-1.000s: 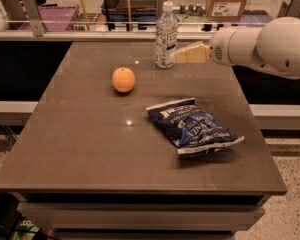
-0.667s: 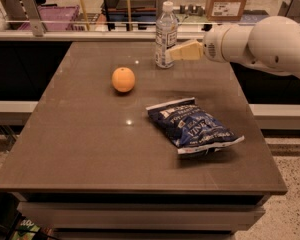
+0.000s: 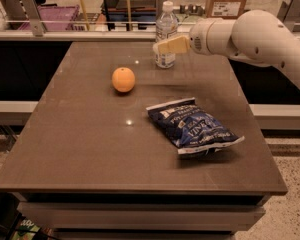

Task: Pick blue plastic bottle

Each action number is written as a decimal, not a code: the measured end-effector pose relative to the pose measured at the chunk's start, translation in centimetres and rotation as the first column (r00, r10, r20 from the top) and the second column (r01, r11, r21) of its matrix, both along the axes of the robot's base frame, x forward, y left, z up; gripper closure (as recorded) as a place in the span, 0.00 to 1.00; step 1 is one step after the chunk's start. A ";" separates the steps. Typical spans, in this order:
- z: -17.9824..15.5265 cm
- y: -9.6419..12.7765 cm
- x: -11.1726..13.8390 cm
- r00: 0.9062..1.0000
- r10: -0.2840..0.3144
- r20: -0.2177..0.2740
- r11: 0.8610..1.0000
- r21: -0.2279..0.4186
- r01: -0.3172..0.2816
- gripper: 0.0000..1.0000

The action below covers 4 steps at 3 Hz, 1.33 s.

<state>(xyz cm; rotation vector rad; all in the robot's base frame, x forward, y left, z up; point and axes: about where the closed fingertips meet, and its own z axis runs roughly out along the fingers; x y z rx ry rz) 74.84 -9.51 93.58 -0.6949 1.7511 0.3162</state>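
Note:
The blue plastic bottle (image 3: 166,30) is a slim clear bottle with a white cap and a pale label. It stands upright near the far edge of the brown table (image 3: 90,134). My gripper (image 3: 162,47) comes in from the right on a white arm (image 3: 250,36). Its cream tip lies across the bottle's lower half at label height and hides part of it. I cannot tell whether it touches the bottle.
An orange (image 3: 123,79) sits left of the bottle, nearer to me. A dark blue crinkly snack bag (image 3: 195,126) lies at the table's right middle. Beyond the far edge is a rail with boxes and a purple bin (image 3: 55,14).
My gripper has moved left along the far edge and now overlaps the bottle. The bottle, orange and bag have not moved.

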 end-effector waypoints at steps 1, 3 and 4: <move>0.1 2.0 1.5 0.999 0.031 0.014 0.999 0.011 -0.031 0.00; -0.5 3.5 4.2 0.997 0.074 0.035 0.993 0.092 -0.077 0.17; -0.6 3.7 4.3 0.996 0.077 0.035 0.992 0.094 -0.080 0.40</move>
